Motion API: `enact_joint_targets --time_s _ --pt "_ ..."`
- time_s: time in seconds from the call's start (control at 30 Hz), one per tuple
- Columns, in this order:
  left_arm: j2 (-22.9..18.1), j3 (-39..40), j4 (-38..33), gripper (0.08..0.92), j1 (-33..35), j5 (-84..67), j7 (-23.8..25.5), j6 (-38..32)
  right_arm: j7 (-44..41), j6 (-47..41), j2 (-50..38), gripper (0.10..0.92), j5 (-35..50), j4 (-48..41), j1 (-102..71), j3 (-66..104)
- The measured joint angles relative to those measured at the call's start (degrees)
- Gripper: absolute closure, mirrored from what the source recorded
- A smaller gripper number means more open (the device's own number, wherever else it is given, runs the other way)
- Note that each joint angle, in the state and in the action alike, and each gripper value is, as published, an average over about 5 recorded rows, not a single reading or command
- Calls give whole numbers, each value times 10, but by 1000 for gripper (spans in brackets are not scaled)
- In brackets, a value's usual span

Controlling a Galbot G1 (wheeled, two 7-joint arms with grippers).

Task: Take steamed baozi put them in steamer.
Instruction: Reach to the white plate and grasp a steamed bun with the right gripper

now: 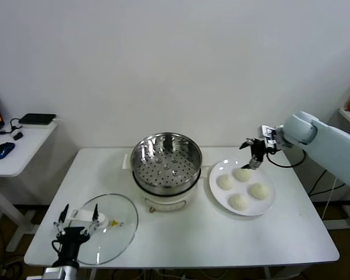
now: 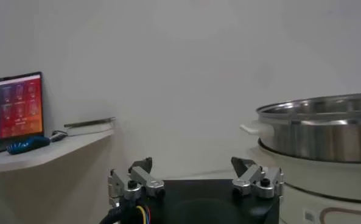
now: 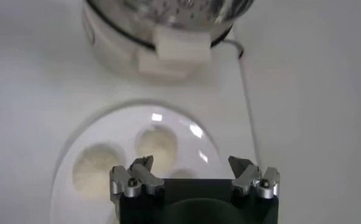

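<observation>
White table [image 1: 291, 233]: steamer [image 1: 166, 166] mid, four baozi [image 1: 243, 188] on plate [image 1: 217, 192] toward right edge; right gripper [image 1: 255, 156] spread wide above plate's far rim, grasping nothing; left gripper [image 1: 77, 226] released over lid [image 1: 114, 233].

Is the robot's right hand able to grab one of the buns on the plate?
Probably yes. The right gripper hangs open just above the four steamed baozi on the white plate, with nothing covering them or between it and them.

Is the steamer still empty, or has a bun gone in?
Empty. The steamer shows only its bare perforated tray, and all four buns sit on the plate.
</observation>
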Motion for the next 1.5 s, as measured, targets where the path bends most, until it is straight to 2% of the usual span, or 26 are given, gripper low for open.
enact_joint_targets --time_s 0.3,0.57,1.5 --pt "10 -5 -5 177 -3 -8 -1 11 -34 59 79 203 -67 -130 17 -35" --pt "13 -6 -9 177 -6 -8 -1 16 -40 86 127 203 -119 -202 -6 -22" --pt "15 -10 -5 177 -2 -9 -1 15 -2 129 206 203 -237 -316 -117 104"
